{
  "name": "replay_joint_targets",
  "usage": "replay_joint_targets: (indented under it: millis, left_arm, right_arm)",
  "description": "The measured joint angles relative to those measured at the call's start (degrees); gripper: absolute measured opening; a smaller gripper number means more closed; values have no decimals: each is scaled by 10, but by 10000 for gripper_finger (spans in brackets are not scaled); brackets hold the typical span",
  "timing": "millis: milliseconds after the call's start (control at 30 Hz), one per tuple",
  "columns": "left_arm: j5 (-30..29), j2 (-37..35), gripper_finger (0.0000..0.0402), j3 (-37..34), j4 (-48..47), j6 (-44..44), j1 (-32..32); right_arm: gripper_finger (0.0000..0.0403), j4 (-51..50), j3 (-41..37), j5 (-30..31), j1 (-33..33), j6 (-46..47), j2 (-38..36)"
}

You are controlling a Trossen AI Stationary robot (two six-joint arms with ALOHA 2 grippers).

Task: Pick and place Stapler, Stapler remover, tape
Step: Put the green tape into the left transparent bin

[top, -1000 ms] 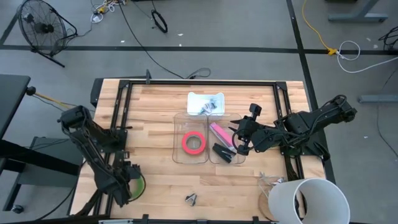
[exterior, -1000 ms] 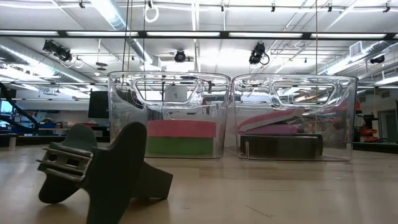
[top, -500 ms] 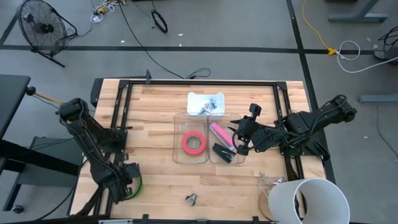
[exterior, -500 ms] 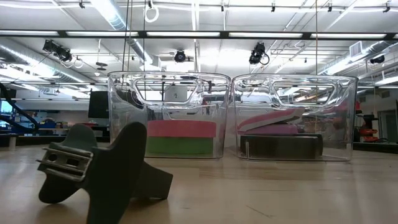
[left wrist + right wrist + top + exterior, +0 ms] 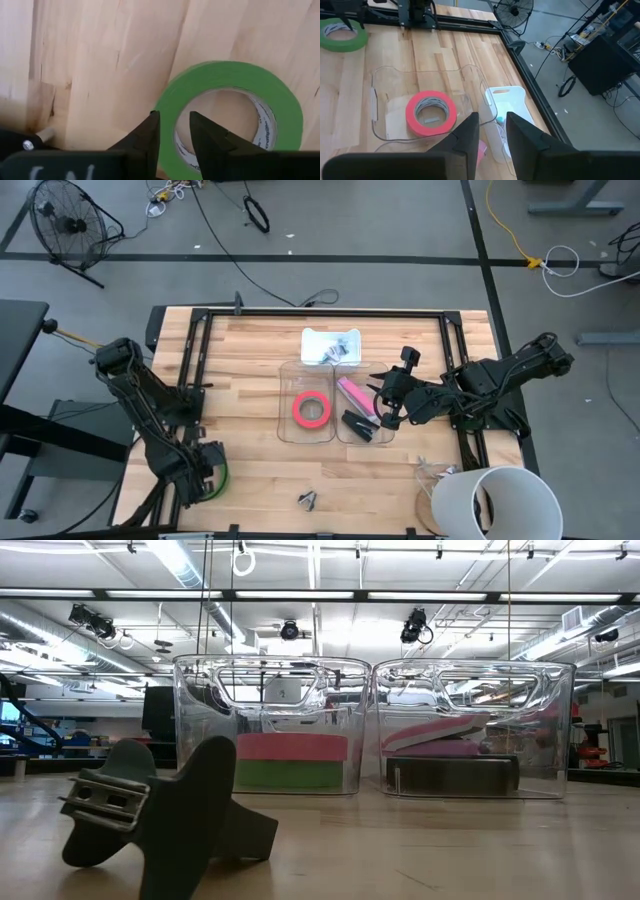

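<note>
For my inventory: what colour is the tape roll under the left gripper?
Green tape roll; clearest in the left wrist view.

Three rolls of tape: a red roll (image 5: 312,409) and two green rolls (image 5: 221,477). Two clear bins side by side at the worktop's centre. One white tray (image 5: 315,338), one pink stapler (image 5: 352,394), one staple remover (image 5: 307,499), one black item (image 5: 358,426).

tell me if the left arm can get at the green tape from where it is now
Probably yes. The left gripper is right at the green tape near the table's front left corner, one finger inside the ring and one outside, straddling its wall. Nothing lies between them.
</note>
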Motion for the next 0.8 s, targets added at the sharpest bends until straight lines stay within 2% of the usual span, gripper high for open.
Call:
replay_joint_targets:
  millis: [167,367,800]
  left_arm:
    - [0,0,151,0,0,-23,0]
    - [6,7,186,0,5,25,0]
    - [11,68,195,0,5,42,0]
  right_arm:
    - [97,0,0,0,0,4,0]
    - [97,0,0,0,0,14,0]
    - [97,1,0,0,0,14,0]
